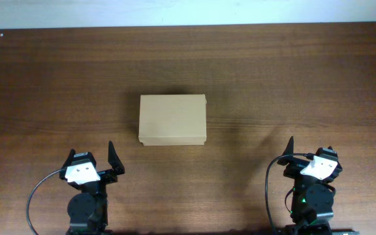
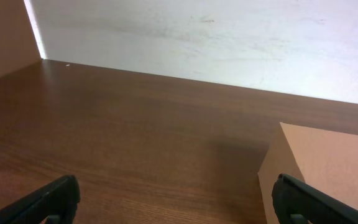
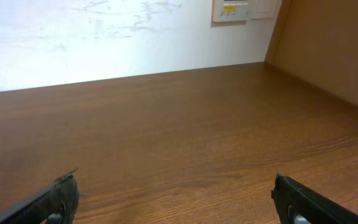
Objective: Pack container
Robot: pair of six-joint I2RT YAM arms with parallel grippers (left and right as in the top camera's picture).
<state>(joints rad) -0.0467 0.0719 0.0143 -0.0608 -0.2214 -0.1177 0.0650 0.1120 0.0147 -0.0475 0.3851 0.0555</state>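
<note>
The container (image 1: 172, 120) is a plain tan cardboard box with its lid shut, lying flat at the middle of the wooden table. Its far left corner shows at the right of the left wrist view (image 2: 328, 168). My left gripper (image 1: 95, 155) is open and empty near the front edge, left of and below the box; in its own view (image 2: 176, 196) its fingers spread wide over bare wood. My right gripper (image 1: 309, 149) is open and empty at the front right, well apart from the box. Its own view (image 3: 176, 196) shows no box.
The brown wooden table (image 1: 292, 78) runs to a white wall at the back (image 3: 104, 37). A wall switch plate (image 3: 232, 10) is seen in the right wrist view. A brown side panel (image 3: 334, 43) stands at the table's right.
</note>
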